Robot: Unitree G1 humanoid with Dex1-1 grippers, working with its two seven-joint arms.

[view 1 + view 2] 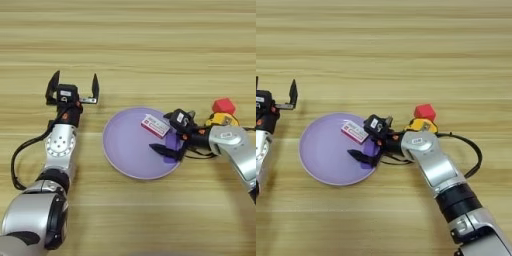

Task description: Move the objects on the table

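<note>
Wood-grain bench [130, 45] carries a purple plate [125, 145] at its middle, with the white red-labelled flat box [155, 125] lying on the plate's far right part. The right end effector [167, 135] reaches over the plate's right rim, fingers spread; a purple bar [174, 141] sits between them, though it blends with the plate, so contact is unclear. Behind the right arm, the red cube [425, 111] touches the yellow-black tape measure [417, 124]. The left end effector [73, 88] rests left of the plate, fingers wide apart.
</note>
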